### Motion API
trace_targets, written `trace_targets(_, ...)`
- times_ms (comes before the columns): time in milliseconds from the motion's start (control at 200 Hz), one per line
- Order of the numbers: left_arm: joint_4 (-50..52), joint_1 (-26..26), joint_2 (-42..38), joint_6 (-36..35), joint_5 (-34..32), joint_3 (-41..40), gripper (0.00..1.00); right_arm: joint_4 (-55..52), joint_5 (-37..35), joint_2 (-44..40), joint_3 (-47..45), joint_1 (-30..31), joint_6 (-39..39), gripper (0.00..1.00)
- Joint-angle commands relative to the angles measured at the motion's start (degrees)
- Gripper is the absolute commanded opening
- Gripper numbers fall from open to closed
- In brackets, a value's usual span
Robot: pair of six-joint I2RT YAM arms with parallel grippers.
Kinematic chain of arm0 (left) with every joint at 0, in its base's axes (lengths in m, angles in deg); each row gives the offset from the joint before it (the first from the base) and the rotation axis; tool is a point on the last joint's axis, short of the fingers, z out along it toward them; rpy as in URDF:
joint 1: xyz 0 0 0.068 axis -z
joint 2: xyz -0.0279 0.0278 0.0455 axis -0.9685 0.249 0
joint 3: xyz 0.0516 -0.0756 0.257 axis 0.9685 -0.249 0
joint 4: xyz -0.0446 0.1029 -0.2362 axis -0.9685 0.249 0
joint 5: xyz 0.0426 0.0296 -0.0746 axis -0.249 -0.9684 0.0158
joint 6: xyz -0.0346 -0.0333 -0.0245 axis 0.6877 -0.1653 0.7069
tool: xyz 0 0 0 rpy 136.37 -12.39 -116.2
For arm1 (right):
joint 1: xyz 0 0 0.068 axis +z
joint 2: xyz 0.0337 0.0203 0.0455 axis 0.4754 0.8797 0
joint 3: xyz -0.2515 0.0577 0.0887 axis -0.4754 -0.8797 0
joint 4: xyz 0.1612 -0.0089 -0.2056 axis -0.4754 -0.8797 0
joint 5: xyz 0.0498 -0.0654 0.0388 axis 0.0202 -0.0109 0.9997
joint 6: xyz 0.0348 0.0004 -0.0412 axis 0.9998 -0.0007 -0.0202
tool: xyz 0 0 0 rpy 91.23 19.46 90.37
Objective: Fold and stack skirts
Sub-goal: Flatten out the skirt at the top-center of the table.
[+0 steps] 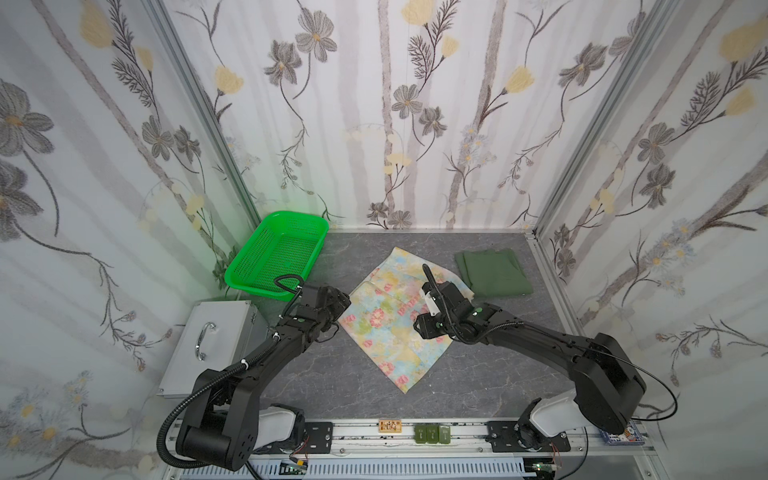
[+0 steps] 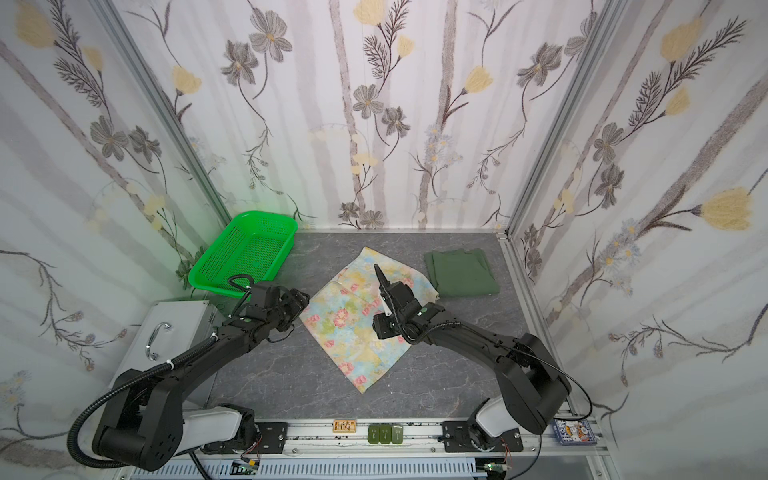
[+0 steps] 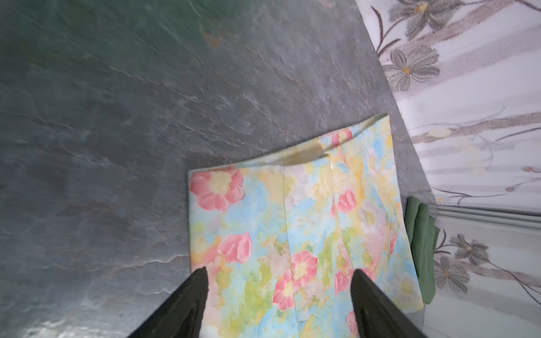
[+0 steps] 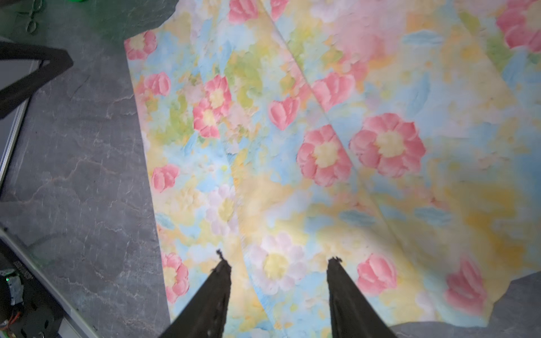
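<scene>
Olive skirt (image 1: 492, 272): folded, far R.
Floral skirt (image 1: 386, 332): flat, centre.
L gripper (image 3: 278, 270): fingers apart, empty.
R gripper (image 4: 276, 257): fingers apart, empty.
Rail tag (image 1: 390, 425): print unreadable.

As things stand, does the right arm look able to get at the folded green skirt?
Probably yes. The green skirt lies uncovered at the table's far right, and the right gripper hovers open over the floral skirt right beside it, with nothing standing between them.

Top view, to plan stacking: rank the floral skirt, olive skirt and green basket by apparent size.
1. floral skirt, clearly largest
2. green basket
3. olive skirt, folded, a bit smaller than the basket
</scene>
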Motion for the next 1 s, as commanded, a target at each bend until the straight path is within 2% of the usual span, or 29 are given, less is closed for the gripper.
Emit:
trace_targets(0,1.42,-2.47,1.40,-3.36,0.41,0.73,0.80,0.26,-3.14,-2.66,-1.04,4.89,1.19,0.57)
trace_targets(155,1.43,-4.60,6.52,-6.25,0.09,3.35,0.81,-0.91,-2.44,-4.07,-2.79,11.23,3.33,0.63)
trace_targets(355,1.34,-4.86,12.37,-9.12,-0.81,5.90,0.82,-2.71,-1.51,-3.10,-4.38,17.83,6.63,0.64)
trace_targets(425,1.34,-4.91,13.72,-9.88,-0.86,6.39,0.82,-2.53,-1.24,-3.87,-6.47,17.94,8.38,0.64)
trace_targets(525,1.25,-4.91,15.18,-10.94,-1.33,7.05,0.74,-0.53,-0.76,-5.44,-9.11,17.85,9.86,0.64)
trace_targets(690,0.73,-4.82,17.41,-11.91,-0.48,8.19,0.46,1.02,-0.01,-3.87,-9.11,17.75,10.71,0.63)
trace_targets(744,0.64,-4.75,18.09,-12.43,-0.48,8.32,0.41,1.02,0.13,-3.07,-8.87,17.56,10.75,0.63)
trace_targets(849,0.63,-4.73,19.15,-13.10,-0.59,8.22,0.41,1.52,1.02,-2.65,-8.82,16.57,11.40,0.62)
trace_targets(934,0.54,-4.73,19.93,-13.41,-1.26,8.04,0.48,2.47,2.42,-3.44,-9.18,15.18,12.24,0.62)
trace_targets(994,0.31,-4.73,20.60,-13.46,-1.35,8.03,0.48,3.59,3.66,-4.44,-10.98,14.27,12.81,0.62)
